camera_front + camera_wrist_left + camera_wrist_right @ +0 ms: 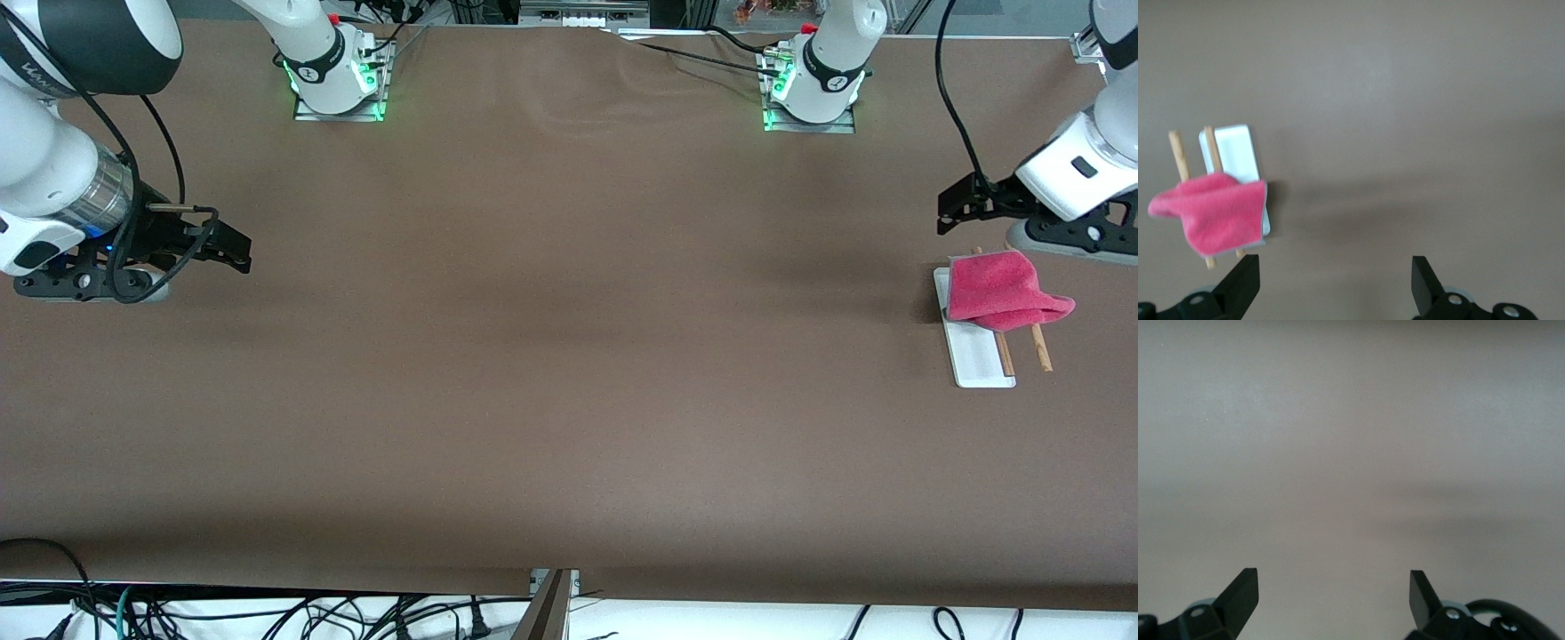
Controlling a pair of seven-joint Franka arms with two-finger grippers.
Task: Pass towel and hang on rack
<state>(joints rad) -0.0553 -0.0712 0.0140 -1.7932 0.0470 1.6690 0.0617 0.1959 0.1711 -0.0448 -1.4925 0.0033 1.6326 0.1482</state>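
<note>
Towel (1000, 289): one, small, pink-red, soft napped cloth. Location: draped over the two rods of the rack (976, 356), at the left arm's end of the surface (569, 356); one corner trails off past the outer rod. Judged light, limp and easily snagged; it would sag from any single hold, so a pinch at a free corner or along the hanging edge looks the best purchase, well clear of the rods.

Rack: flat white rectangular base, smooth and hard, with a shallow recessed face; two thin brown wooden rods, round and slender, lying parallel above it. Likely light enough to shift if the cloth is tugged.

Left pincer (944, 212): empty, fingers spread wide, over bare surface just beside the rack's towel-covered end.

Right pincer (242, 252): empty, fingers spread wide, waiting over the right arm's end of the surface, well apart from the rack.

Surface: matt brown covering, even, faintly rippled near the arm bases.

Status, judged: towel hung; task appears complete.
</note>
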